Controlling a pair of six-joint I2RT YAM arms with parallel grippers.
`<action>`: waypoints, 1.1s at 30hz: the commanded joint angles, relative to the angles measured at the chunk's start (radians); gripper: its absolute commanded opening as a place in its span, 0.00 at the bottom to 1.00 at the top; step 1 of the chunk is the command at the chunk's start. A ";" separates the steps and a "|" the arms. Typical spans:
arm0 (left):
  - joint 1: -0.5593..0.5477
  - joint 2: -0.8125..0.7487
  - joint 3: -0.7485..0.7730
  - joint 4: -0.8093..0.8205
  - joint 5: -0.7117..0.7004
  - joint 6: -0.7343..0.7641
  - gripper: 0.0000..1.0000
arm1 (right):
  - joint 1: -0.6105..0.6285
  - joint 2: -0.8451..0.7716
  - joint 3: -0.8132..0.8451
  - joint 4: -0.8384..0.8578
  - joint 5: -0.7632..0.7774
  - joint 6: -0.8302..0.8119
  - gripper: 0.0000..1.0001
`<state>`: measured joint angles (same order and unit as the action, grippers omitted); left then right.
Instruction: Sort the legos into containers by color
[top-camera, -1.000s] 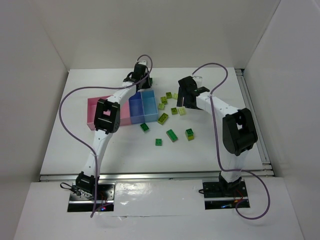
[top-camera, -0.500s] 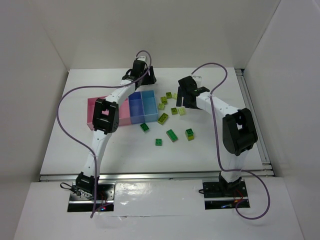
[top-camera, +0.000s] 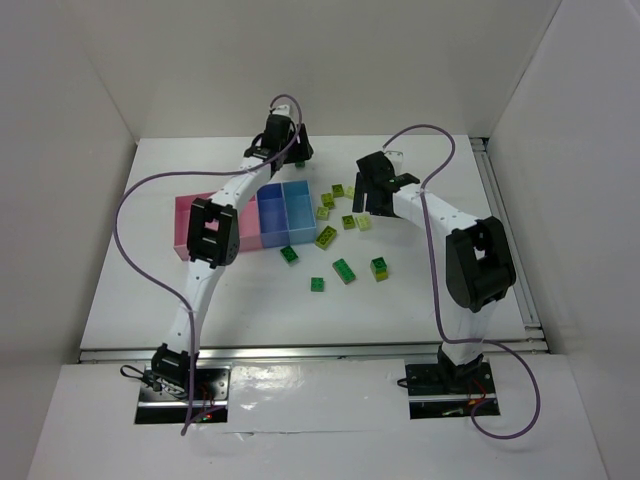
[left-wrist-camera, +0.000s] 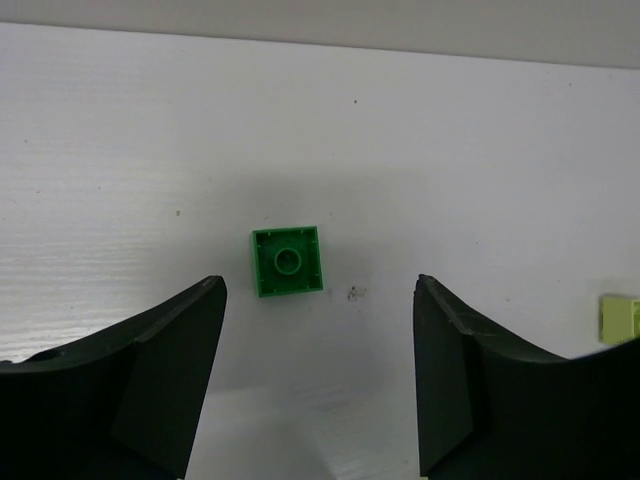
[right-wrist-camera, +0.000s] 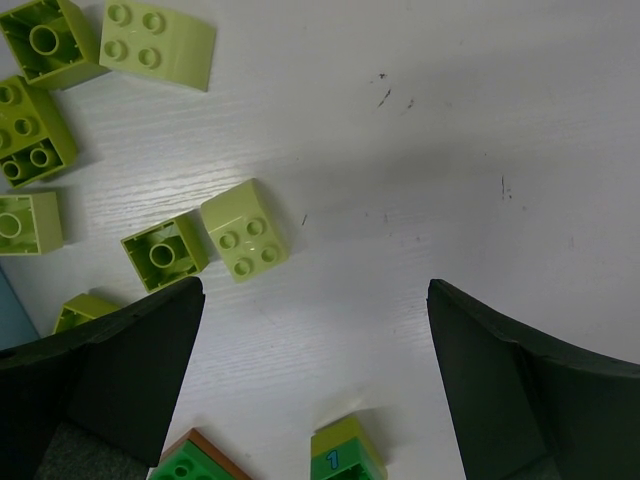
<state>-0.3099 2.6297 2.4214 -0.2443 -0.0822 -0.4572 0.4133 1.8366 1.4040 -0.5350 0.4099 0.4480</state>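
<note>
My left jaws hang wide and empty over a small green plastic brick (left-wrist-camera: 288, 261): probably light, stiff, slick; I'd pinch opposite flat walls. Right jaws likewise wide, empty.

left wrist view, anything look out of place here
One green brick lies upside down on the table, hollow side up. It sits loose in front of the open left gripper, touching neither finger.

- Containers (top-camera: 297, 208): joined row of pink, darker blue and light blue bins, upright.
- Yellow-green legos (top-camera: 327, 200): clustered just right of the containers.
- Dark green legos (top-camera: 343, 270): scattered nearer, right of the containers.
- Green lego (left-wrist-camera: 287, 261): underside up, beyond the containers.
</note>
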 joint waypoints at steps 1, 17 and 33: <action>0.002 0.055 0.064 0.031 -0.019 -0.035 0.77 | -0.005 -0.059 0.003 0.038 0.020 -0.014 1.00; 0.002 0.119 0.142 -0.010 -0.010 -0.057 0.70 | -0.005 -0.037 0.010 0.041 -0.002 -0.014 1.00; 0.011 0.147 0.169 -0.053 0.021 -0.066 0.56 | -0.005 -0.019 0.030 0.032 0.007 -0.005 1.00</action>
<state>-0.3096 2.7476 2.5465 -0.2844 -0.0792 -0.5049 0.4133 1.8217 1.3991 -0.5251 0.4030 0.4473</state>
